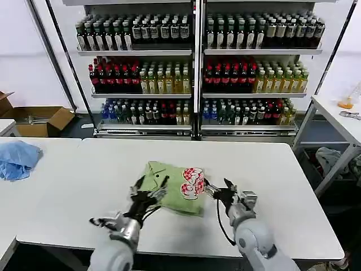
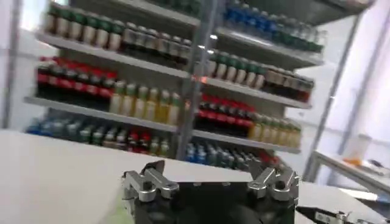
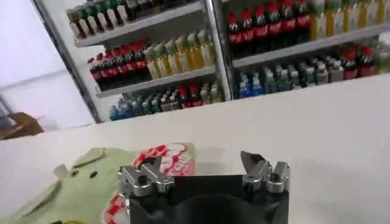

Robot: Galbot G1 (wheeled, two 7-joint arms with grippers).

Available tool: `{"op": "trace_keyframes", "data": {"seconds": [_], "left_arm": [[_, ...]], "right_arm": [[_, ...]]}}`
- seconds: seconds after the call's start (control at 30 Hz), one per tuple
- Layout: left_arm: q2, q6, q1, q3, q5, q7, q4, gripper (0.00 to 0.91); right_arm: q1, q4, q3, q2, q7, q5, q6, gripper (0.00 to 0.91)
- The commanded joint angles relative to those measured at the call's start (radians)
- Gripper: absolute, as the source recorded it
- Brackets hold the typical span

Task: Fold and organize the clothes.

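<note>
Shirt (image 1: 175, 187) folded on table (image 1: 271, 169), between left gripper (image 1: 150, 188) and right gripper (image 1: 217, 189), jaws released.

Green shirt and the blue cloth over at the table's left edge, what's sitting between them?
Nothing: in the head view only bare white table runs between the green shirt and the blue cloth.

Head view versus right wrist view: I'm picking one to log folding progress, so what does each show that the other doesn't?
Head view alone: the left gripper open at the shirt's left edge, a light blue cloth on the left, a cardboard box.

Right wrist view alone: a close look at the collar and a dark button.

Both: the shirt, the open right gripper, the white table, the bottle shelves.
</note>
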Motion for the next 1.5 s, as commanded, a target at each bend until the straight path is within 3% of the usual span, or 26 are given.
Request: {"op": "trace_keyframes", "data": {"seconds": [0.03, 0.1, 0.17, 0.2, 0.23, 0.47, 0.57, 1.07, 1.1, 1.13, 1.23, 1.3, 1.4, 1.5], "left_arm": [[0.006, -0.042, 0.225, -0.228, 0.005, 0.0, -0.122, 0.907], [0.005, -0.042, 0.228, -0.226, 0.021, 0.001, -0.122, 0.907], [0.002, -0.041, 0.23, -0.225, 0.023, 0.001, -0.124, 0.907], [0.001, -0.04, 0.232, -0.227, 0.023, 0.001, -0.124, 0.907], [-0.001, -0.04, 0.234, -0.228, 0.023, 0.001, -0.122, 0.907], [-0.008, -0.039, 0.246, -0.228, 0.023, 0.001, -0.118, 0.907], [-0.007, -0.039, 0.249, -0.228, 0.023, 0.001, -0.12, 0.907], [-0.011, -0.036, 0.26, -0.214, 0.045, 0.013, -0.128, 0.907], [-0.013, -0.035, 0.259, -0.213, 0.055, 0.013, -0.128, 0.907], [-0.015, -0.035, 0.259, -0.21, 0.066, 0.016, -0.129, 0.907], [-0.014, -0.037, 0.261, -0.201, 0.099, 0.024, -0.127, 0.907], [-0.011, -0.038, 0.269, -0.199, 0.11, 0.026, -0.124, 0.907], [-0.003, -0.045, 0.287, -0.202, 0.116, 0.033, -0.132, 0.907], [-0.001, -0.049, 0.293, -0.205, 0.123, 0.037, -0.139, 0.907]], "right_arm": [[0.263, -0.36, -0.123, 0.192, 0.062, 0.089, -0.019, 0.907], [0.278, -0.399, -0.127, 0.208, 0.07, 0.089, -0.018, 0.907], [0.29, -0.426, -0.126, 0.227, 0.09, 0.089, -0.017, 0.171], [0.296, -0.442, -0.125, 0.233, 0.097, 0.09, -0.017, 0.05], [0.301, -0.452, -0.126, 0.239, 0.101, 0.092, -0.018, 0.0], [0.34, -0.498, -0.133, 0.252, 0.1, 0.081, -0.013, 0.0], [0.361, -0.516, -0.14, 0.237, 0.083, 0.031, -0.018, 0.0], [0.473, -0.595, -0.133, 0.108, -0.11, -0.244, 0.004, 0.02], [0.457, -0.562, -0.136, 0.096, -0.126, -0.254, 0.004, 0.312], [0.435, -0.531, -0.14, 0.087, -0.134, -0.289, 0.006, 0.907], [0.366, -0.455, -0.144, 0.064, -0.146, -0.395, 0.063, 0.907], [0.291, -0.368, -0.124, 0.055, -0.123, -0.464, 0.142, 0.907], [0.181, -0.258, -0.077, 0.051, -0.074, -0.504, 0.262, 0.907], [0.082, -0.155, -0.037, 0.037, -0.047, -0.523, 0.321, 0.907]]}}
